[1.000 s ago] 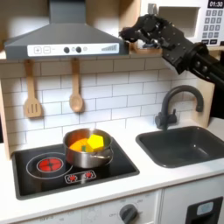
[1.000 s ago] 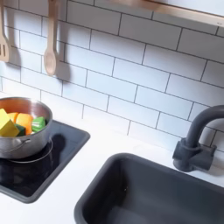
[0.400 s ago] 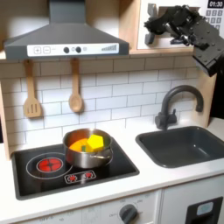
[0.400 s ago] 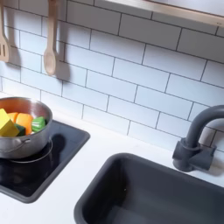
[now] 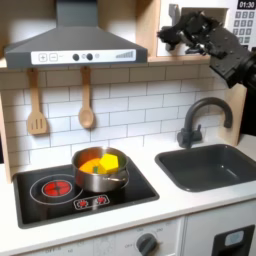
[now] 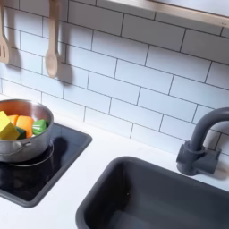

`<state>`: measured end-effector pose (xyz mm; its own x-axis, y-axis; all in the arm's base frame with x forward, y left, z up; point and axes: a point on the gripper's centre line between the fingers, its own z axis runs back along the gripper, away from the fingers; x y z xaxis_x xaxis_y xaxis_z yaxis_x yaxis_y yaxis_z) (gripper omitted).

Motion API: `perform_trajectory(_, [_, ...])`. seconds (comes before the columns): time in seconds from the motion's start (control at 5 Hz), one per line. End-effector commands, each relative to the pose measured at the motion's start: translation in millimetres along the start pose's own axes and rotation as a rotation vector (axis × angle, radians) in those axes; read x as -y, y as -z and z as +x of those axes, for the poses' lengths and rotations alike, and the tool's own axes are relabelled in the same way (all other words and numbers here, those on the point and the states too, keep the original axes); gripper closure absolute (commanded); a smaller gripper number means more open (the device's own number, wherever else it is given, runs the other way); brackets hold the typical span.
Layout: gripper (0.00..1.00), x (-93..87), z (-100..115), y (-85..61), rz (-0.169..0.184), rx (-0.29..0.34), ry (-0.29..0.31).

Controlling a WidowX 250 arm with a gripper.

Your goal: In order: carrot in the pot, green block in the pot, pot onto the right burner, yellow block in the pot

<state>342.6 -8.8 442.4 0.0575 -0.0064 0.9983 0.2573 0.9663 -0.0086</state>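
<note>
The steel pot (image 5: 101, 172) stands on the black cooktop (image 5: 140, 188), to the right of the bare red burner (image 5: 57, 187) in the first exterior view; the burner under the pot is hidden. Inside lie the yellow block (image 5: 106, 159) and the orange carrot (image 5: 90, 164). In the second exterior view the pot (image 6: 20, 143) holds the yellow block (image 6: 8, 129), the carrot (image 6: 24, 126) and the green block (image 6: 39, 125). My gripper (image 5: 166, 34) hangs high at the upper right, far above the pot, open and holding nothing.
A grey range hood (image 5: 70, 46) overhangs the cooktop. Two wooden utensils (image 5: 87, 103) hang on the tiled wall. A dark sink (image 5: 212, 166) with a curved faucet (image 5: 202, 118) lies right of the cooktop; both show as sink (image 6: 161, 197) and faucet (image 6: 202, 143).
The arm moved slightly to the right. The pot and its contents stayed still.
</note>
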Motion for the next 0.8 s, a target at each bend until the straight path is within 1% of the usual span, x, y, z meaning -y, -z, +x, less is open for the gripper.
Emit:
perform_trajectory(0.0, [0.00, -3.3, 5, 24.3, -0.021, 0.005, 0.007])
perform_trajectory(0.2, [0.00, 3.5, 9, 27.9, -0.047, 0.016, 0.022])
perform_trajectory(0.4, [0.00, 7.3, 8, 29.4, -0.063, 0.016, 0.020])
perform_trajectory(0.6, [0.00, 8.3, 8, 32.2, -0.066, 0.020, 0.018])
